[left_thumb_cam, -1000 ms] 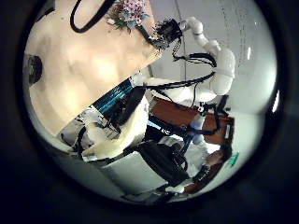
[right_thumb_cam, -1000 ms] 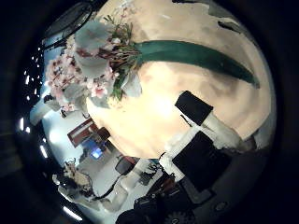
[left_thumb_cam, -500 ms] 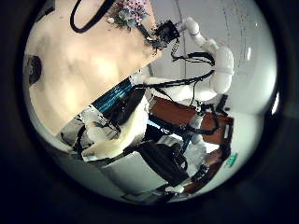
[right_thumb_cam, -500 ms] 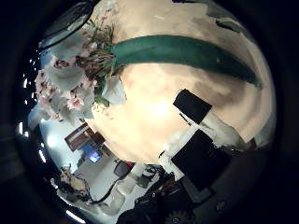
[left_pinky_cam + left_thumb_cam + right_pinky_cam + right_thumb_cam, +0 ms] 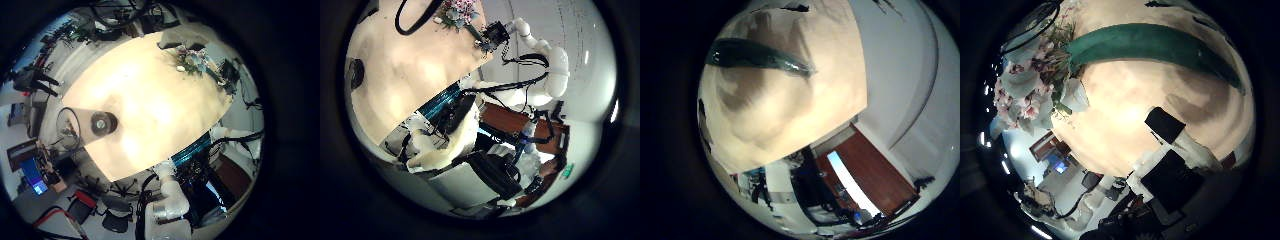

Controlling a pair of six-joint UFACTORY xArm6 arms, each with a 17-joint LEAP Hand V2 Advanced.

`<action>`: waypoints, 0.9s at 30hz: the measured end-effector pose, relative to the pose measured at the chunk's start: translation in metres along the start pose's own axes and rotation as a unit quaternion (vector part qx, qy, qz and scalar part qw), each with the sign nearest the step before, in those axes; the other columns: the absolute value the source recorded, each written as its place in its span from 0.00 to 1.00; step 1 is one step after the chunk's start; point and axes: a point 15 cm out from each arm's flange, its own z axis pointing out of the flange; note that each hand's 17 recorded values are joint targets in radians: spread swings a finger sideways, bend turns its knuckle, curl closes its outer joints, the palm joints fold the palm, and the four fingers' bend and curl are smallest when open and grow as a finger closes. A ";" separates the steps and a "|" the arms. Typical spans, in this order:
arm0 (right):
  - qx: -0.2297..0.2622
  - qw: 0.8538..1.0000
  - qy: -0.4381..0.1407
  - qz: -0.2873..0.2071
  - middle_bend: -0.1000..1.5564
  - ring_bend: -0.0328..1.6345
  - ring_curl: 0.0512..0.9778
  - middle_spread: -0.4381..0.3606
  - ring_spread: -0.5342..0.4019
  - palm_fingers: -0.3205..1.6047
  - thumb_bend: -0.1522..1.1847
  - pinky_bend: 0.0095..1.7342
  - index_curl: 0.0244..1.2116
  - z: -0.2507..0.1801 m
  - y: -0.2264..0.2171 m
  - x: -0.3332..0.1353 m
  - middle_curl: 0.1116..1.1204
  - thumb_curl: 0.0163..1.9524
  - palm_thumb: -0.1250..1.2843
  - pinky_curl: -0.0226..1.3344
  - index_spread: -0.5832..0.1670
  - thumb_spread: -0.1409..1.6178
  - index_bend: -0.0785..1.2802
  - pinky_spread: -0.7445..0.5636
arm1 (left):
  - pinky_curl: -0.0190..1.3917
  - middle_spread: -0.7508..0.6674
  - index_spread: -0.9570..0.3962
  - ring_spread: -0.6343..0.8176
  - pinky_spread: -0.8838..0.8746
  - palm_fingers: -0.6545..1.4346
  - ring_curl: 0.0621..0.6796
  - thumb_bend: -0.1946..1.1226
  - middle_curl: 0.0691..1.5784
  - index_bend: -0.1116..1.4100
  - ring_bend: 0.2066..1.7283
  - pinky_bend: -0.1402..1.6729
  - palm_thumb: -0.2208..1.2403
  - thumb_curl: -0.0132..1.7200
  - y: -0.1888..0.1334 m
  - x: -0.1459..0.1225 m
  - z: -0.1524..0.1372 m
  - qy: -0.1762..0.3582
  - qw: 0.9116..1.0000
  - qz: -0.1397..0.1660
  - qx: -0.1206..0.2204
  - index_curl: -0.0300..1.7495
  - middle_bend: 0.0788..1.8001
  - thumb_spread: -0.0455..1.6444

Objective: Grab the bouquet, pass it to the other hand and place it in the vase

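The bouquet (image 5: 1025, 85) lies flat on the table (image 5: 1130, 100), its long wrapped stem (image 5: 1150, 45) stretched out from the flowers. My right hand (image 5: 498, 35) hovers close over the stem end, open. One of its fingers (image 5: 1175, 140) reaches out beside the stem and nothing is held. The stem (image 5: 755, 55) also shows lying under that palm. The vase (image 5: 104, 122) stands upright on the table (image 5: 150, 90), well away from the bouquet (image 5: 195, 62). My left hand is high above the table, far from both.
The round ring (image 5: 70, 125) is the rim of the clear vase, and a looped cable (image 5: 415, 15) lies near the bouquet (image 5: 455, 12). Chairs and desks stand past the table edge (image 5: 440, 95).
The right palm view has shifted along the bouquet, and the stem now fills more of it. Seen from the left palm, my right hand has edged closer to the bouquet.
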 end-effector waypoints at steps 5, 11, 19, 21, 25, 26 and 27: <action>-0.007 1.000 -0.001 0.002 0.27 0.44 0.22 0.67 0.64 0.37 0.10 0.27 0.35 0.007 -0.002 0.001 0.28 0.21 0.59 0.19 0.50 0.66 0.21 0.84 | 0.01 0.60 0.63 0.65 0.71 0.49 0.15 0.13 0.21 0.20 0.22 0.40 0.33 0.18 0.000 0.002 0.000 -0.001 1.000 0.001 0.000 0.26 0.07 0.74; -0.008 1.000 0.000 0.002 0.30 0.48 0.23 0.61 0.55 0.41 0.10 0.26 0.34 0.008 -0.003 0.000 0.30 0.21 0.59 0.17 0.51 0.67 0.19 0.79 | 0.01 0.60 0.63 0.65 0.71 0.49 0.15 0.13 0.21 0.20 0.22 0.40 0.33 0.18 -0.002 0.005 -0.001 -0.003 1.000 0.004 0.000 0.26 0.07 0.74; 0.001 1.000 0.009 -0.001 0.37 0.56 0.27 0.44 0.37 0.58 0.10 0.32 0.34 0.011 -0.011 0.004 0.35 0.22 0.63 0.16 0.42 0.66 0.20 0.60 | 0.01 0.60 0.63 0.65 0.71 0.49 0.15 0.13 0.21 0.20 0.22 0.40 0.33 0.18 -0.003 0.007 0.000 -0.003 1.000 0.003 -0.001 0.26 0.07 0.74; 0.002 1.000 0.015 -0.004 0.38 0.57 0.29 0.39 0.32 0.63 0.10 0.37 0.35 0.011 -0.011 0.005 0.37 0.22 0.64 0.17 0.38 0.66 0.20 0.51 | 0.01 0.60 0.63 0.65 0.71 0.49 0.15 0.13 0.21 0.20 0.22 0.40 0.33 0.18 -0.002 0.007 0.000 -0.004 1.000 0.003 -0.001 0.26 0.07 0.74; 0.001 1.000 0.024 -0.010 0.39 0.59 0.32 0.32 0.27 0.65 0.10 0.42 0.39 0.011 -0.012 0.001 0.40 0.23 0.67 0.18 0.32 0.65 0.22 0.39 | 0.01 0.60 0.63 0.65 0.71 0.49 0.15 0.13 0.21 0.20 0.22 0.40 0.33 0.18 -0.002 0.007 0.000 -0.004 1.000 0.003 -0.001 0.26 0.07 0.74; 0.001 1.000 0.024 -0.010 0.40 0.59 0.33 0.29 0.26 0.66 0.10 0.43 0.40 0.011 -0.012 0.001 0.41 0.23 0.67 0.18 0.30 0.65 0.22 0.35 | 0.01 0.60 0.63 0.65 0.71 0.49 0.15 0.13 0.21 0.20 0.22 0.40 0.33 0.18 -0.002 0.007 0.000 -0.003 1.000 0.003 -0.001 0.26 0.07 0.74; 0.000 1.000 0.024 -0.011 0.40 0.60 0.34 0.28 0.25 0.66 0.10 0.44 0.40 0.012 -0.012 0.001 0.41 0.23 0.68 0.19 0.29 0.65 0.22 0.34 | 0.01 0.60 0.63 0.65 0.71 0.49 0.15 0.13 0.21 0.20 0.22 0.40 0.33 0.18 -0.002 0.007 0.000 -0.003 1.000 0.003 -0.002 0.26 0.07 0.74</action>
